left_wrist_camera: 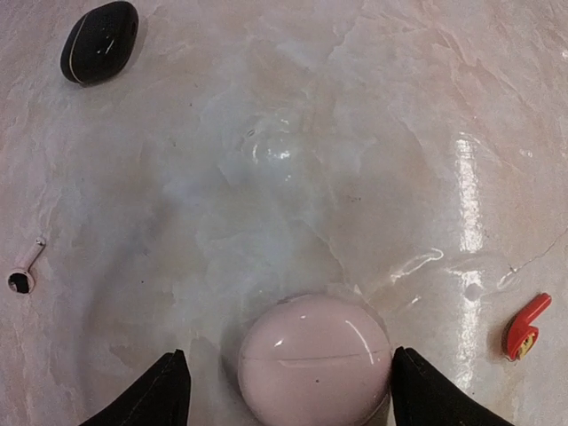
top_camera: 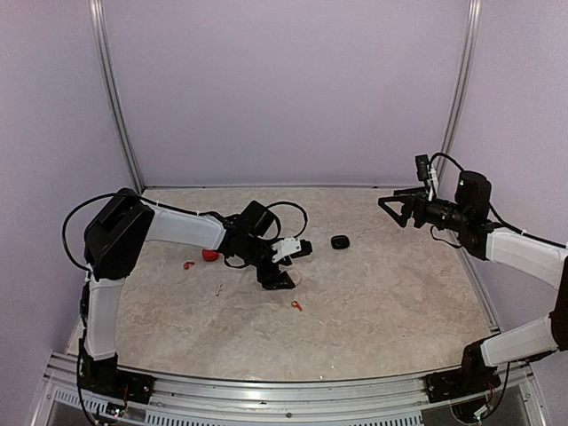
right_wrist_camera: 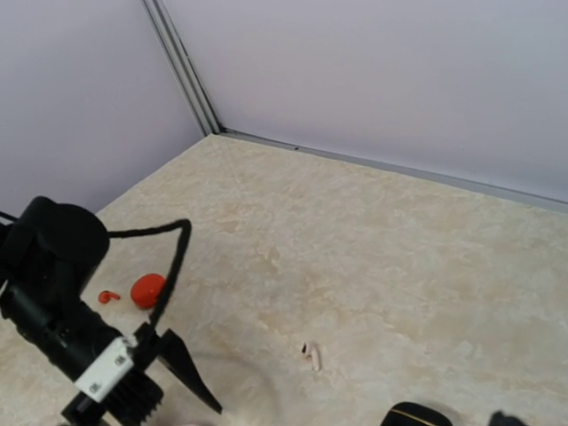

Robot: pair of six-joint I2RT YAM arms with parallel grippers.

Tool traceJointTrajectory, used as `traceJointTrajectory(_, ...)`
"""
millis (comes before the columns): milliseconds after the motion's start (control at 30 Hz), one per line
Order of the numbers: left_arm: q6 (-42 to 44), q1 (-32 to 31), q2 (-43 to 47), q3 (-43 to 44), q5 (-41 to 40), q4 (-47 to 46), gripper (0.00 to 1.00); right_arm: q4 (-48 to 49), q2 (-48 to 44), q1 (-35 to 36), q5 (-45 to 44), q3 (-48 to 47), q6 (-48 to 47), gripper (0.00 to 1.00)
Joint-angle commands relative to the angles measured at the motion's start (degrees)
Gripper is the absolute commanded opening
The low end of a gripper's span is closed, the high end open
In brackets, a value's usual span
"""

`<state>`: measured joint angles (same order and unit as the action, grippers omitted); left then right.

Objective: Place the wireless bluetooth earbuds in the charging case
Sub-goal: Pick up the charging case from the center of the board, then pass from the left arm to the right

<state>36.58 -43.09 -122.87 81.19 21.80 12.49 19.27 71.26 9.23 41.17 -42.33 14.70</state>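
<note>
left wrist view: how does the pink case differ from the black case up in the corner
Colour: the pink case is pale pink, the black case glossy black. Shape: the pink case looks round, the black case more oval. Place: the pink case sits between the open fingers of the left gripper; the black case lies well away from it. Both lie closed on the table, each with a seam line showing.

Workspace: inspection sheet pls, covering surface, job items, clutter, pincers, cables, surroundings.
Surface: glossy beige marble-pattern tabletop.
Job's things: shut pale pink round case; black oval case; red round case, red-orange comma-shaped bud beside it; second red-orange bud nearer front; pale grey stemmed bud; all buds loose.
Clutter: nothing seen.
Pincers: left pincer open, straddling pink case; right pincer open, raised, empty.
Cables: black cable loops over left arm; another at right wrist.
Surroundings: lilac walls, aluminium rails.
</note>
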Motion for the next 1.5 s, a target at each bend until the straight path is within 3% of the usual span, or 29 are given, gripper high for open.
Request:
traceJointTrajectory(0, 1.5, -1.1, -2.7, 1.4, 1.5, 1.6, 0.76, 1.4, -0.4, -0.4, 0.8, 0.3, 0.3, 1.00)
traceJointTrajectory(133, 1.5, -1.1, -3.5, 1.2, 2.1, 2.7, 0.71, 1.9, -0.4, -0.4, 1.1, 0.3, 0.6, 1.00)
traceJointTrajectory(300, -0.1, -0.9, -3.2, -0.1, 3.2, 2.1, 0.58, 3.8, -0.3, -0.4, 2.0, 0.9, 2.3, 0.98)
traceJointTrajectory(533, -7.4, -0.9, 4.0, -8.4, 1.9, -10.9, 0.54, 6.3, -1.5, -0.2, 1.4, 2.9, 6.6, 0.90)
traceJointTrajectory(700, -13.2, -2.7, 12.7, -15.6, -4.2, -23.6, 0.51, 5.8, -4.0, 1.4, -1.5, 4.2, 9.2, 0.85)
traceJointTrajectory(1000, -15.3, -10.7, 25.2, -19.3, -21.3, -33.4, 0.51, 4.7, -5.0, 11.0, -5.8, 2.9, 12.2, 0.75)
traceJointTrajectory(1233, -10.8, -18.7, 28.7, -18.6, -34.8, -39.4, 0.52, 3.6, -3.8, 19.8, -7.9, -0.4, 12.9, 0.70)
traceJointTrajectory(1467, -6.9, -23.3, 28.3, -17.8, -40.4, -42.0, 0.52, 2.0, -2.1, 25.8, -8.8, -3.2, 11.8, 0.66)
